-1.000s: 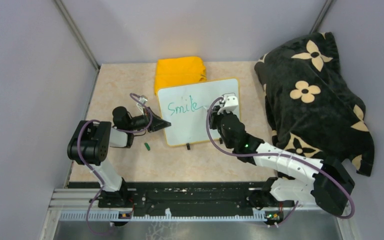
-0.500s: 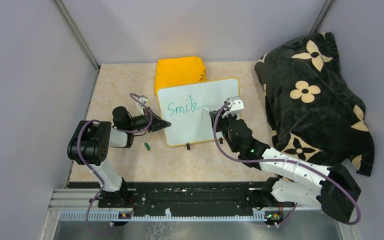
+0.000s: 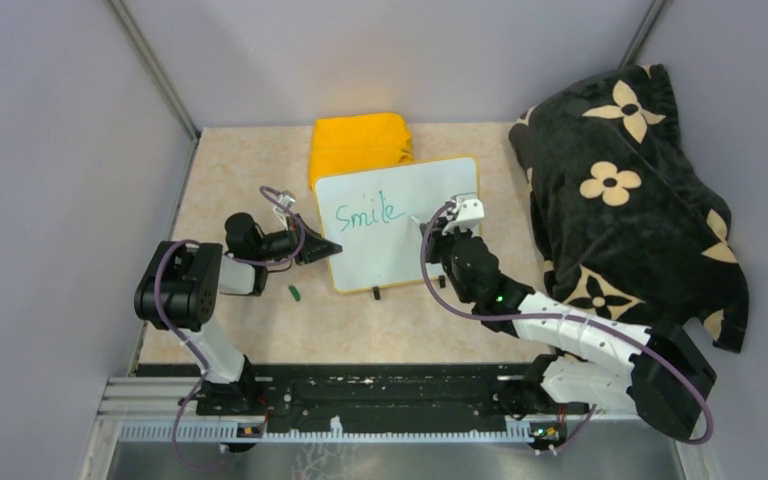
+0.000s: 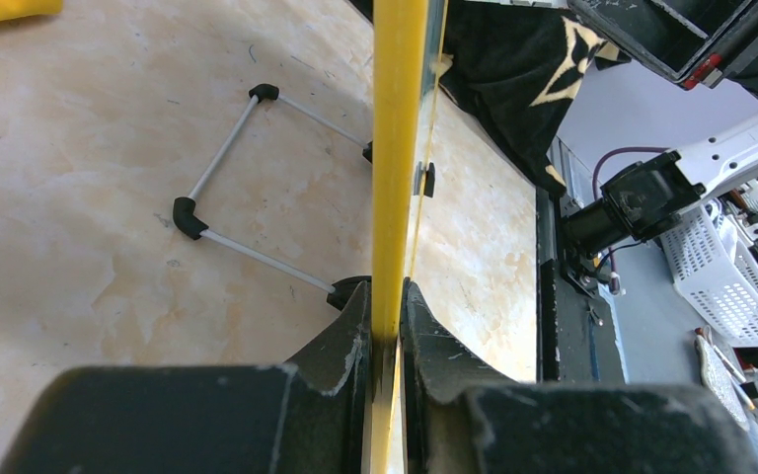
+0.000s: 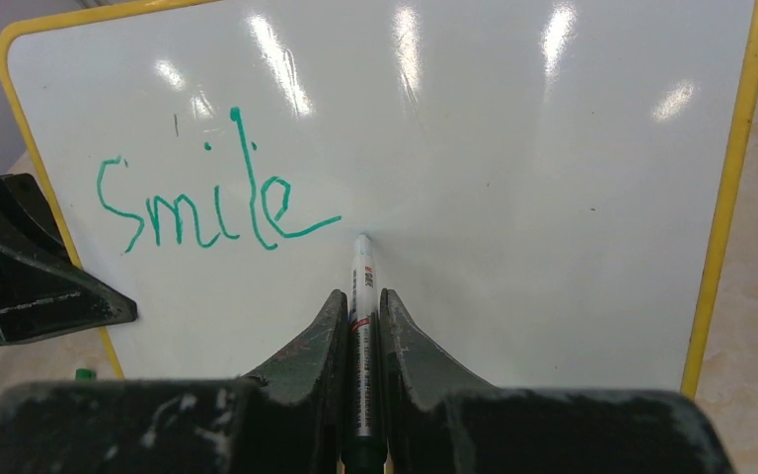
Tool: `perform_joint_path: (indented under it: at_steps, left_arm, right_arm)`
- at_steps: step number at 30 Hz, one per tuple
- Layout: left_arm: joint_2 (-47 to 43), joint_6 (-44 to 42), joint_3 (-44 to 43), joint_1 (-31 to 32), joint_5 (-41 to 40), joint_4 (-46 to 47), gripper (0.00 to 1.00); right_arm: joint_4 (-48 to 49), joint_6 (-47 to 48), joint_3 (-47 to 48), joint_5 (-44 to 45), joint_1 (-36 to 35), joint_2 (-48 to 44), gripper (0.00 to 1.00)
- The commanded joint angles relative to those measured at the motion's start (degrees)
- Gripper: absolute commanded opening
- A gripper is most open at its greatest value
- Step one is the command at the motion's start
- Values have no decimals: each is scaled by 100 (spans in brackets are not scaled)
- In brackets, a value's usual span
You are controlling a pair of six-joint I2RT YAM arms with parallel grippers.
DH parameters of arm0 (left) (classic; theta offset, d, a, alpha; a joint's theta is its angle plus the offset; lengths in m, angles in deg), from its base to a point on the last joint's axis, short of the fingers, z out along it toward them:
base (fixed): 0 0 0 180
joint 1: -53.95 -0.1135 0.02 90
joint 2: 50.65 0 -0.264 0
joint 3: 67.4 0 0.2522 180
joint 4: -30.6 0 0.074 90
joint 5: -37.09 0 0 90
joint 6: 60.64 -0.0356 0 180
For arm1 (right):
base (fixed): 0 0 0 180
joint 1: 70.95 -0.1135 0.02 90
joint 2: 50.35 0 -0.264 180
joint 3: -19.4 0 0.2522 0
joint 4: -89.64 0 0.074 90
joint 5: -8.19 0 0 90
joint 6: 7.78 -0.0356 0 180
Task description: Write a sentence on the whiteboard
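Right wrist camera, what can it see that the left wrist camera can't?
Only the right wrist view shows the green word "Smile" and the marker pinched in the right gripper, its tip at the whiteboard face. Only the left wrist view shows the wire stand behind the board and the flowered blanket. Both show the whiteboard's yellow rim, and the left gripper clamped on that rim.
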Motion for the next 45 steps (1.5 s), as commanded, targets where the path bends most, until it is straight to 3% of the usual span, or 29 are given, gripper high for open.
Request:
perform_joint_path:
  at_steps: [1,15,27,36,45]
  left_arm:
    - [20,-266,-42,50,-304,-358,0]
    - [30,-274,-51,50,-330,-391,0]
    - [19,-283,-51,50,-338,-404,0]
    - [6,-300,-56,51,-352,-408,0]
    - [14,-336,-60,52,-365,-454,0]
  right_arm:
    - [292,-86,136,91,66,70,0]
    - [-24,-292,64,-221,65,35,0]
    - [-861,-413,434,-590,-27,-1043,0]
    - [-1059,-53,328,451,-1128,-843,0]
    - [-859,-238,149,889,-1548,-182,0]
